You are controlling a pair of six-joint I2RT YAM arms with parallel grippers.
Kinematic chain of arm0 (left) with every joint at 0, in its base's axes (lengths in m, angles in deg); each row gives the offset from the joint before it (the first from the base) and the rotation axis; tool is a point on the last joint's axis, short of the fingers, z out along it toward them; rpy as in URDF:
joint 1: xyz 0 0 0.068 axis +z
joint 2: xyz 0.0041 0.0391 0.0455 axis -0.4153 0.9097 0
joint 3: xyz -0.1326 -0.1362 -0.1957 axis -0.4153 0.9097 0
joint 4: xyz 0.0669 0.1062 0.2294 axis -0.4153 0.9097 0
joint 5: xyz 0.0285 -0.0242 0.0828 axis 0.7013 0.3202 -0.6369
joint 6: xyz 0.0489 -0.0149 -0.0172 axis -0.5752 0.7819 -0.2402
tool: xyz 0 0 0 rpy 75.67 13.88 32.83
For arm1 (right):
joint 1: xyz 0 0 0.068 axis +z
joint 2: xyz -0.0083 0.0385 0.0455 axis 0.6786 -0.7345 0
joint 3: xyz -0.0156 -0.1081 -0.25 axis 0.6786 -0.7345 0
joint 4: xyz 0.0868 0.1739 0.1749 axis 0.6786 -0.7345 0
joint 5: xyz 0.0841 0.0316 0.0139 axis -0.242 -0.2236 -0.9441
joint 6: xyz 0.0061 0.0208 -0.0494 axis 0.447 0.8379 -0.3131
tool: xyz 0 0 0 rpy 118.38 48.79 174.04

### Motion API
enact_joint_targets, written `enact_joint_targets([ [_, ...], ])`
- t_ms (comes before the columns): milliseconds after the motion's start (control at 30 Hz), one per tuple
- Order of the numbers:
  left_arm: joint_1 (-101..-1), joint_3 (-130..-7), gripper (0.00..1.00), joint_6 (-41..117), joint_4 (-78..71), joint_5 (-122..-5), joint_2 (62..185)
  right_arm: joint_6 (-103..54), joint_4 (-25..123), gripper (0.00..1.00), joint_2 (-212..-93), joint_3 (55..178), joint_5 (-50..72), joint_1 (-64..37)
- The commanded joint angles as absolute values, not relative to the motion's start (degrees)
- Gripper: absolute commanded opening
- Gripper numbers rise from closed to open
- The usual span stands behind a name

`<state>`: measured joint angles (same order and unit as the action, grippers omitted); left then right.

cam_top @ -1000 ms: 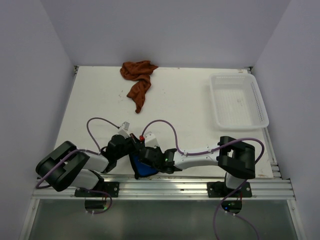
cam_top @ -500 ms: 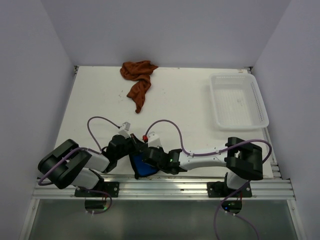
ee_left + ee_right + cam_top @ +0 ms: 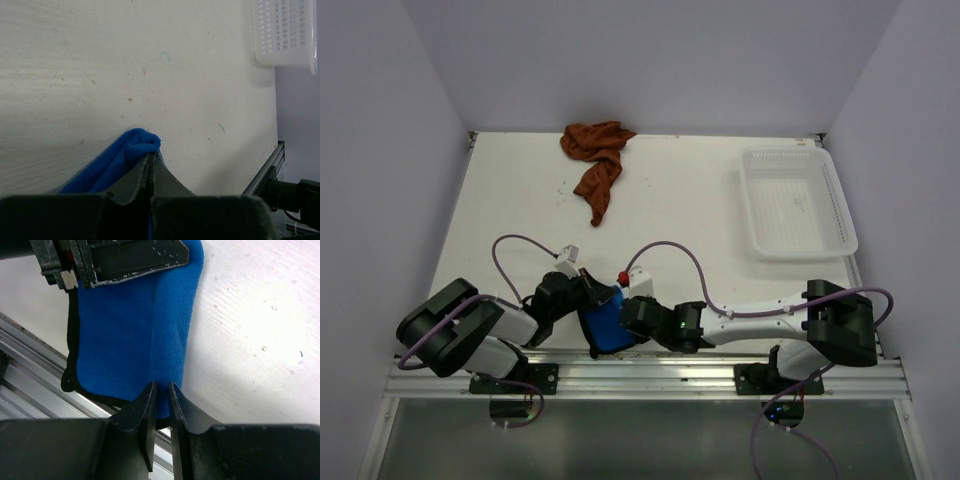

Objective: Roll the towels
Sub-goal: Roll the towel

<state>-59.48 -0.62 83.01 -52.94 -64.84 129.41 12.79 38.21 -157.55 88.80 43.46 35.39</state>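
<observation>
left gripper [image 3: 150, 160]: pressed together on a fold of the blue towel [image 3: 607, 325]; in the left wrist view the cloth bunches at the fingertips, so it is pinching the towel's end farther from the rail.
blue towel, place: on the table [image 3: 700, 215], right against the aluminium rail [image 3: 670, 375] at the near edge, between the two wrists.
blue towel, long axis: judged to run from the rail away toward the table's middle, folded over lengthwise; black-trimmed hem at the rail end.
right gripper [image 3: 160, 390]: jaws nearly together, a thin gap between them, at the towel's rail-side end; whether cloth is nipped there I cannot tell.
nearer arm: both are at the blue towel; neither is near the rust-brown towel [image 3: 598, 165].
rust-brown towel, place: crumpled, far from the rail at the table's back edge, well apart from both grippers.
basket [image 3: 795, 200]: far from the rail on the right side, well apart from the blue towel.
room to move: little toward the rail; open tabletop away from it, but rolling likely goes left along the rail.
</observation>
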Motion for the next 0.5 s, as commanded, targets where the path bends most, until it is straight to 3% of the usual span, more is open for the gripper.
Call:
enact_joint_targets([
  [0, -59.5, 1.8, 0.0, 79.9, -49.8, -68.0, 129.9, 14.6, 39.8, 0.18, -157.7, 88.3, 43.1, 36.0],
  [467, -59.5, 3.1, 0.0, 80.0, -48.9, -68.6, 128.2, 16.9, 40.9, 0.13, -163.1, 87.3, 42.7, 40.0],
])
